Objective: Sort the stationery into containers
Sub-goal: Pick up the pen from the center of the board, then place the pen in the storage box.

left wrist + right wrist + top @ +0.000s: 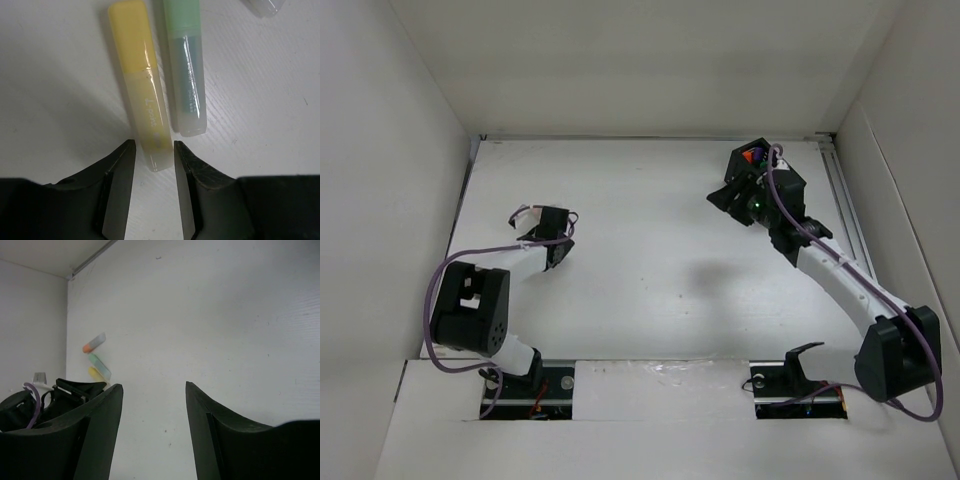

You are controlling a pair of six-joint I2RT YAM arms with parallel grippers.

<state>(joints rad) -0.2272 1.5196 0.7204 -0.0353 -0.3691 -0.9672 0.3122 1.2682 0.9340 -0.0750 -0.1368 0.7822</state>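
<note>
**A:** How do the highlighters look?

**B:** They're stubby, round-ended sticks of frosted, glossy plastic. The yellow highlighter (pixel 142 85) has an opaque yellow cap. The green highlighter (pixel 186 75) lies just at its 3 o'clock side, with a mint cap and a dark core. Both lie on the finely ribbed white table (pixel 260 150), at 9 o'clock in the top view.

**A:** And the grippers?

**B:** The left gripper (pixel 155 150) is narrow, its matte black fingers flanking the yellow one's near end. They don't pinch it. The right gripper (pixel 154 385) gapes wide, holding nothing, by the black box (pixel 757 143) at 2 o'clock.
</note>
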